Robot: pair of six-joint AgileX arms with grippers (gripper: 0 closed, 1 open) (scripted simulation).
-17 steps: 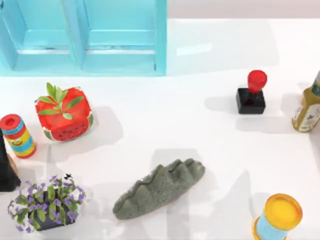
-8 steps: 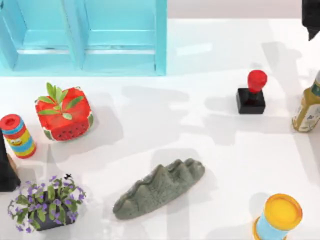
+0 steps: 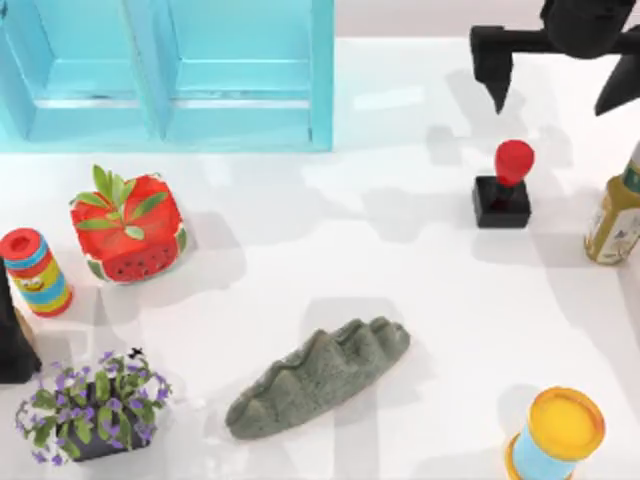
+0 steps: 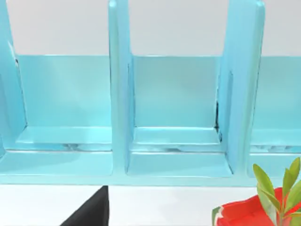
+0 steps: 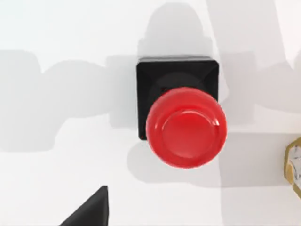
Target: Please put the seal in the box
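The seal (image 3: 503, 190), a black square block with a glossy red knob, stands upright on the white table at the right. In the right wrist view the seal (image 5: 186, 127) is seen from straight above, with one black fingertip (image 5: 89, 212) off to its side. My right gripper (image 3: 552, 105) hovers open just behind the seal, its fingers spread wide and nothing between them. The turquoise box (image 3: 320, 80) with partitioned compartments fills the back left; the left wrist view faces its compartments (image 4: 120, 94). My left arm (image 3: 12, 340) rests at the left edge, one finger (image 4: 91, 212) showing.
A watermelon-patterned planter (image 3: 128, 228) and a red-capped striped cylinder (image 3: 33, 270) stand at the left. A purple flower pot (image 3: 90, 405) is front left, a grey-green rock (image 3: 320, 375) in the middle front. A bottle (image 3: 615, 215) and a yellow-lidded can (image 3: 555, 435) flank the right edge.
My right gripper has come in from the top right corner and moved left toward the seal. The seal and the left arm have not moved.
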